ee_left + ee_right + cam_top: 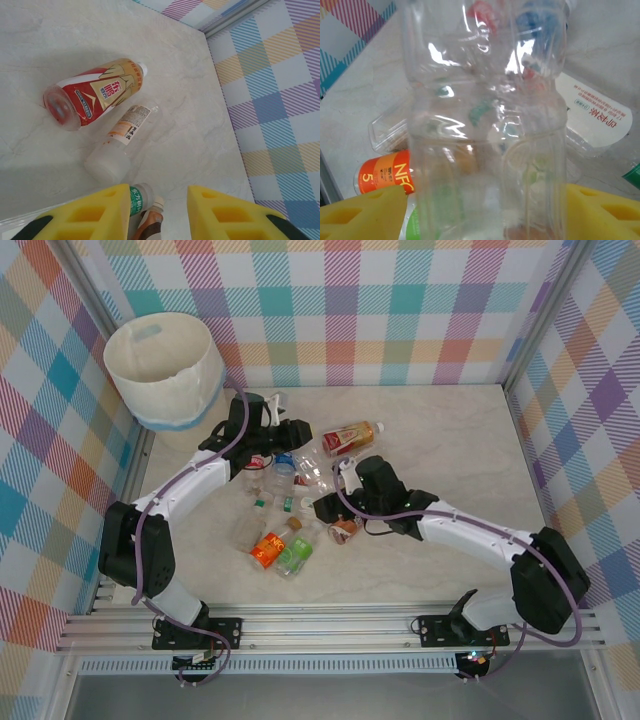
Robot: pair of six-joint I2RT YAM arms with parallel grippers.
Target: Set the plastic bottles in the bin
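Tabletop [450, 440]: cream, marble-veined, matte, filling the frame's centre.
Walls [400, 300]: pastel plaid panels on upper, left and right sides.
Rails [330, 625]: silver metal, along the bottom edge.
Light: soft, even, faint shadows.

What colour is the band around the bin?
Light blue; the band on the bin shows best in the top external view.

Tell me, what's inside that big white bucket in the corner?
Looking into the bin, only its pale inner wall shows, with nothing resting in view. Its near wall covers the lowest part, so the bottom is hidden.
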